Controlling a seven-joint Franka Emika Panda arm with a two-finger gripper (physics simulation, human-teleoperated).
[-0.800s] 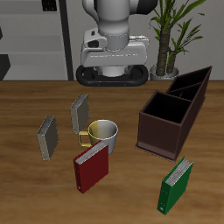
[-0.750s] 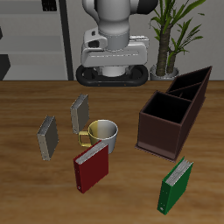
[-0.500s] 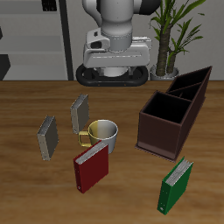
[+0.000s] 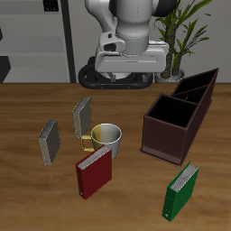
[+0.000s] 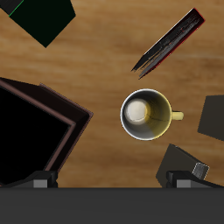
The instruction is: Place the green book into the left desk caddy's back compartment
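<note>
Exterior view: the green book (image 4: 182, 190) is seen standing upright near the table's front edge, well apart from the gripper (image 4: 126, 56), which hangs high at the back of the table.
Book contact: none; the book is touched by nothing, so no grasp has been made.
Left desk caddy (image 4: 180, 114): seen farther back than the book, with its open top unobstructed; the back compartment (image 4: 198, 86), the end crossed by a slanted divider, holds nothing that can be seen.
Wrist view: the yellow mug (image 5: 147, 115), the red book (image 5: 171, 42), the green book (image 5: 41, 16) and the caddy (image 5: 35, 131) are all looked down on from well above.
Gripper state: nothing is held; the jaws are spread, since the fingertips are shown far apart.
Progress: judged to be at the very start.
Left to do: the approach to the book, the grasp, the lift, the carry to the caddy, and the insertion.
</note>
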